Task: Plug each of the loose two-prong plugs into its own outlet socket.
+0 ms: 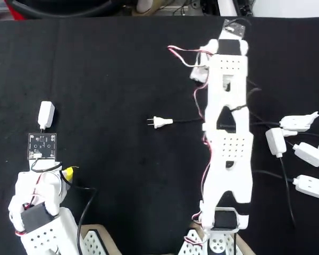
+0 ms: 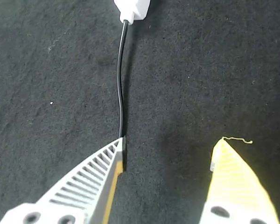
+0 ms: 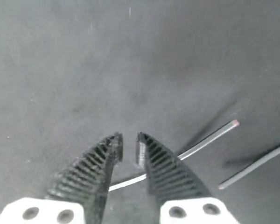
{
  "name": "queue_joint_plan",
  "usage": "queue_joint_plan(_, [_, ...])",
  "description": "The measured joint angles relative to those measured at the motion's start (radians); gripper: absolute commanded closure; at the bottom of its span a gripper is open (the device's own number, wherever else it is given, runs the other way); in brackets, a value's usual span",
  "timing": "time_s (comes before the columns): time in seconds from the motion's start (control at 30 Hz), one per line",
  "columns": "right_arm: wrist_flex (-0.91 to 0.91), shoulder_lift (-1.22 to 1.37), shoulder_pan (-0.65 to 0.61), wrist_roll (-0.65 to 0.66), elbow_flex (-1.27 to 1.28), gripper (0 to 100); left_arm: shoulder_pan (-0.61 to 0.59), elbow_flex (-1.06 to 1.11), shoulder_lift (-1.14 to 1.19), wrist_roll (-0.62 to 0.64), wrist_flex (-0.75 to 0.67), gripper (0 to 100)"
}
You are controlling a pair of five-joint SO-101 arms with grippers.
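Two robot arms over a black table [image 1: 106, 64], a loose plug [image 1: 160, 122] lying between them.

The left gripper [image 2: 171, 142] has its fingers spread wide, one white [image 2: 91, 179], one yellow [image 2: 235, 175], with bare cloth in the gap. A black cord [image 2: 121, 84] touches the white fingertip and runs straight ahead to a white corded block [image 2: 130, 8]. The right gripper [image 3: 129, 140] has its dark fingers all but together, a thin slit between the tips, holding nothing. A thin grey wire [image 3: 210, 140] passes behind those fingers, and a second wire [image 3: 256, 163] lies beside it. The loose plug rests well apart from both sets of fingers, lying crosswise, prongs pointing toward the left arm's side, its cord trailing under the outstretched right arm. White corded sockets [image 1: 310, 154] cluster beyond that arm, near the table edge.
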Motion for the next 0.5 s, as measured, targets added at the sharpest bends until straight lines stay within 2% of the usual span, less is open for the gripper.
queue_joint_plan(0.1, [0.0,0.0,-0.044,-0.068,0.074,71.7,0.0,0.0,0.0,0.0,0.0,70])
queue_joint_plan(0.17, [0.0,-0.002,-0.086,-0.104,0.138,68.8,0.0,0.0,0.0,0.0,0.0,70])
queue_joint_plan(0.37, [0.0,-0.098,-0.242,-0.137,0.348,72.2,0.0,0.0,0.0,0.0,0.0,70])
queue_joint_plan(0.5, [0.0,-0.169,-0.298,-0.235,0.457,72.0,0.0,0.0,0.0,0.0,0.0,70])
